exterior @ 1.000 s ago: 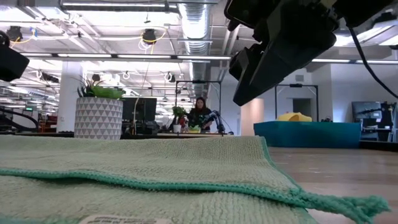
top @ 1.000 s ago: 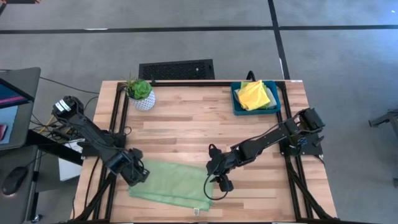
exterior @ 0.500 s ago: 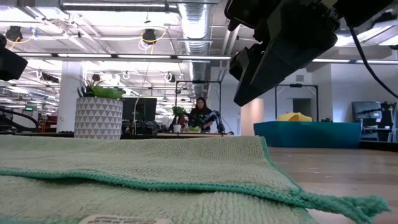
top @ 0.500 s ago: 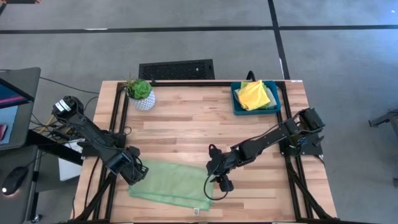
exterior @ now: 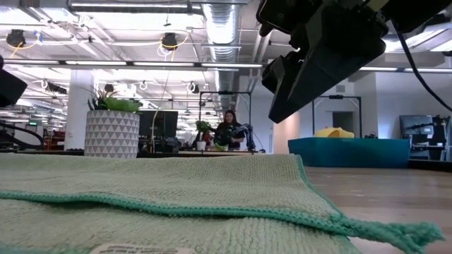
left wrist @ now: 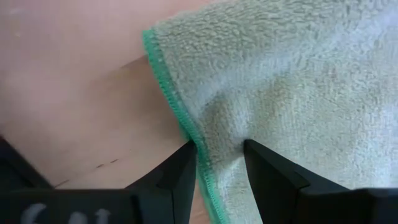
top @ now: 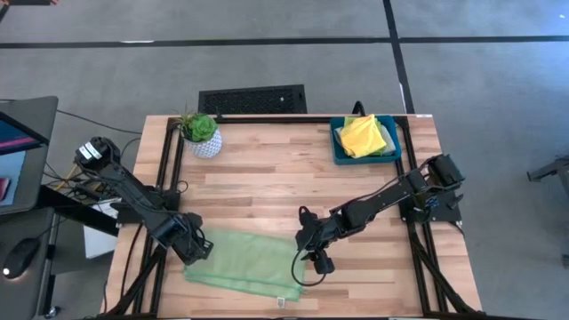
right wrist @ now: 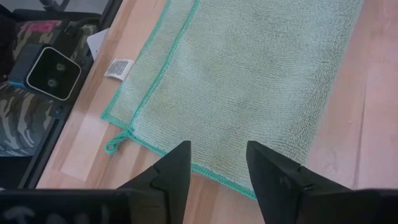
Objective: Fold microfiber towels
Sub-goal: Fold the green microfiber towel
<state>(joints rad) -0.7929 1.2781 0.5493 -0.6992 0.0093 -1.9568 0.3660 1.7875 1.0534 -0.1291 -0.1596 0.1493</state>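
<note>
Barely anything has moved since a second ago: your left gripper (top: 197, 250) has crept a touch toward the table's 6 o'clock edge along the cloth's border, and the right arm sits a hair differently in the low view. Everything else holds.

Your large pale green microfiber towel (top: 249, 264) lies folded in two layers on the light wooden slatted table (top: 267, 178), at 6 to 7 o'clock of the tabletop. Low view shows the upper layer's darker green hem (exterior: 176, 207) stepped back from the lower layer, white care label (exterior: 138, 248) at the front edge, hanging loop (exterior: 395, 231) at the corner.

Left gripper is at the towel's 9 o'clock edge. Left wrist view: fingers (left wrist: 177, 177) down on the cloth, straddling a raised pinch of fabric right at the hem, jaws spread. You can't call it a firm clench from that view; the pads touch the fold but the cloth isn't lifted.

Right gripper (top: 318, 261) hovers at the towel's 3 o'clock edge, released, nothing between its fingers (right wrist: 174, 168); right wrist view shows it clear above the cloth's edge.

Your teal rectangular plastic tray (top: 339, 142) is at 1 o'clock, holding a folded yellow microfiber towel (top: 366, 133) with a green cloth under it. White patterned pot with a green plant (top: 201, 135) sits at 11 o'clock. A person (exterior: 227, 130) is seated far off in the room.
</note>
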